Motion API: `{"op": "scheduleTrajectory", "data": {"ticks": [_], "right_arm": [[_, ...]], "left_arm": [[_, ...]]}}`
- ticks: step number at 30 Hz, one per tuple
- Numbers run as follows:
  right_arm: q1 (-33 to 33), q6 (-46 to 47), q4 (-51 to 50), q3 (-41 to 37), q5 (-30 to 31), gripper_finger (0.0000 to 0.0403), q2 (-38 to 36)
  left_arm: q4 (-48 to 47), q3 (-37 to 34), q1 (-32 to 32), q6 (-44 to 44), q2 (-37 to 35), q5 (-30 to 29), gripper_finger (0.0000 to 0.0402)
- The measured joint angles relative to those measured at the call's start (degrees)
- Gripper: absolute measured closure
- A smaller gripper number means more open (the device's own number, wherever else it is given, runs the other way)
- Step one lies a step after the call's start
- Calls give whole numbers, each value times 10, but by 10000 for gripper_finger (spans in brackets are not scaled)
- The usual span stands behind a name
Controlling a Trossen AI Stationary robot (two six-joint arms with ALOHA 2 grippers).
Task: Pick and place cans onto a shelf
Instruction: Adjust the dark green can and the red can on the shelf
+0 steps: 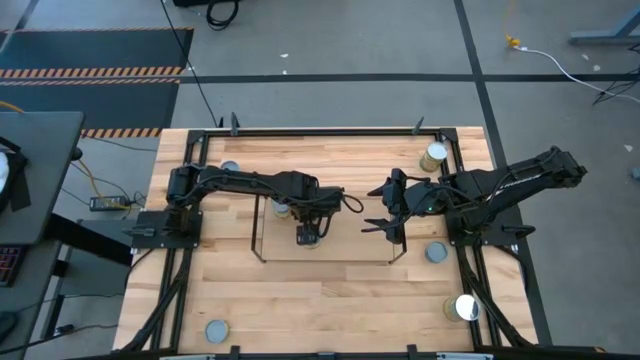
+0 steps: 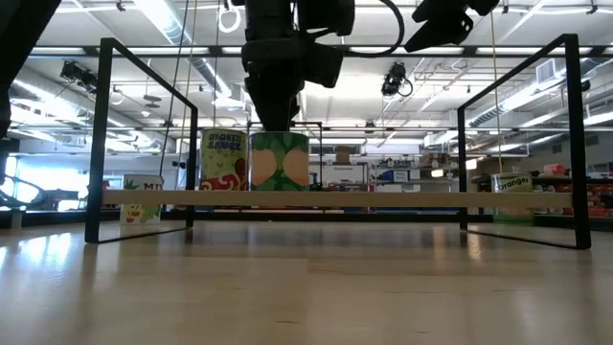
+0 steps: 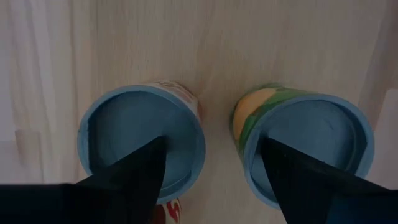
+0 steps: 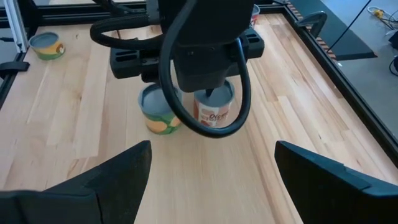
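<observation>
Bench point(image 1: 330, 300): light wood, framed in black. Shelf point(image 1: 325, 228): dark rod rack set at the bench's centre. Two cans are stood side by side on it, a green-labelled can point(image 2: 280, 160) and a red-labelled can point(image 2: 224, 160). Left gripper point(image 1: 307, 236) is held directly above them, fingers spread, nothing gripped. Right gripper point(image 1: 383, 210) is parked open beside the shelf's right end. Loose cans point(image 1: 436, 252) are scattered near the bench's edges.

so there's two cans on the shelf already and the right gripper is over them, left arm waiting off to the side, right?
Nearly: the arms are swapped. The high view shows the left gripper above the two cans on the shelf, the green-labelled can and the red-labelled can. The right gripper waits open at the shelf's right end.
</observation>
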Motion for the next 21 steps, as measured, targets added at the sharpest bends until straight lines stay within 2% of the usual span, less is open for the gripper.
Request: {"op": "scheduleTrajectory", "data": {"ticks": [6, 14, 21], "right_arm": [[0, 0, 0, 0, -13, 54, 0], [0, 0, 0, 0, -14, 54, 0], [0, 0, 0, 0, -14, 54, 0]], "left_arm": [[0, 0, 1, -7, 0, -4, 129], [1, 0, 1, -6, 0, -9, 91], [1, 0, 1, -7, 0, -9, 86]]}}
